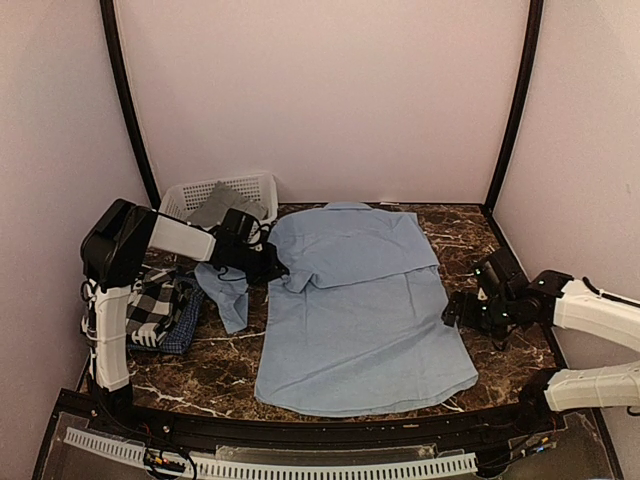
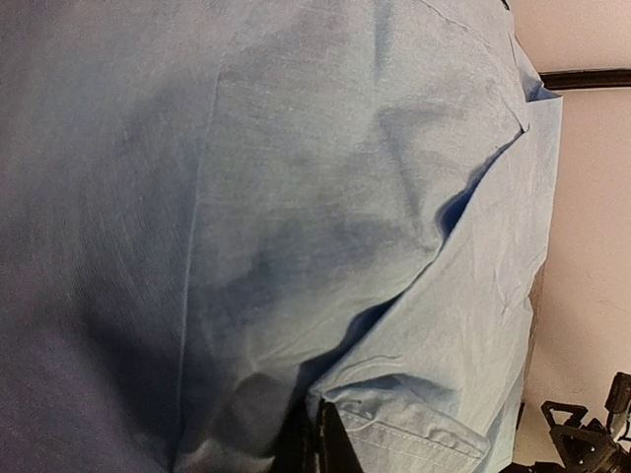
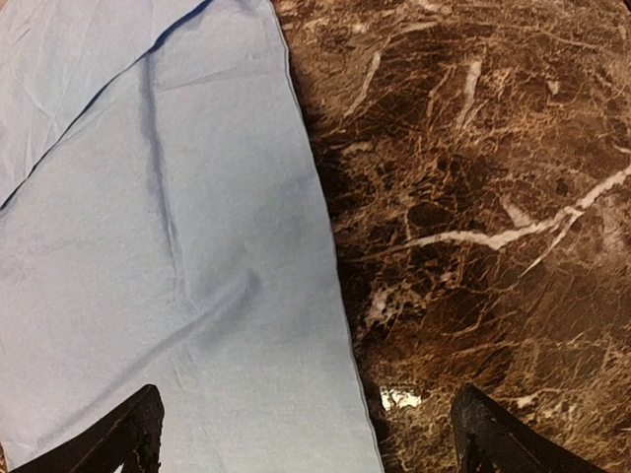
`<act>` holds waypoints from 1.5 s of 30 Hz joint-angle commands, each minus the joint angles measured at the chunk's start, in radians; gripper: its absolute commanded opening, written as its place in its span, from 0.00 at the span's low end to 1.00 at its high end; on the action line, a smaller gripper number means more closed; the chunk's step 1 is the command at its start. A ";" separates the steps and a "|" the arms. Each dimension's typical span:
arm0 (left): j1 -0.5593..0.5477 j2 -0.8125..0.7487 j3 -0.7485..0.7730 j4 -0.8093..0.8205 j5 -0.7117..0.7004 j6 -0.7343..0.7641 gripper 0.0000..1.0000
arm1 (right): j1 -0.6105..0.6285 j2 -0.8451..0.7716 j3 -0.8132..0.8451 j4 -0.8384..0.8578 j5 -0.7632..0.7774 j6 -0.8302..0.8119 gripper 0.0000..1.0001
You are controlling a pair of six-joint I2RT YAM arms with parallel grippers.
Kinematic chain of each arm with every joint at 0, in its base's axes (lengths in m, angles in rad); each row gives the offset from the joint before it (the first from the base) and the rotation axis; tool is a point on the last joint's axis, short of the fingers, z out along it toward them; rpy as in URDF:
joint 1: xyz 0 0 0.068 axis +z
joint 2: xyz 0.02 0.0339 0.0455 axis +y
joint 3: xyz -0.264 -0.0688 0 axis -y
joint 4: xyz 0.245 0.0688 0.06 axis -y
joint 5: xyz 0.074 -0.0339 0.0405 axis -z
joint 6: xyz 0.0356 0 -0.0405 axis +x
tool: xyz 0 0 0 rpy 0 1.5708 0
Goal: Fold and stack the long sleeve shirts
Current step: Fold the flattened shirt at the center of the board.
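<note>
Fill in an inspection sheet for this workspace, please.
surface: dark marble-patterned table, bare at right.
job's things: light blue shirt spread flat; checked shirts heaped at left; grey shirt in the basket.
clutter: white lattice basket, back left.
grippers: left gripper shut on the light blue shirt's left edge; right gripper open at its right edge.
cables: thin cable by the left arm's base.
surroundings: plain pale walls, black frame poles.
</note>
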 commanded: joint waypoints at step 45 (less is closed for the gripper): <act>-0.030 -0.140 0.254 -0.195 0.055 0.063 0.01 | -0.051 0.175 0.089 -0.308 -0.223 0.005 0.47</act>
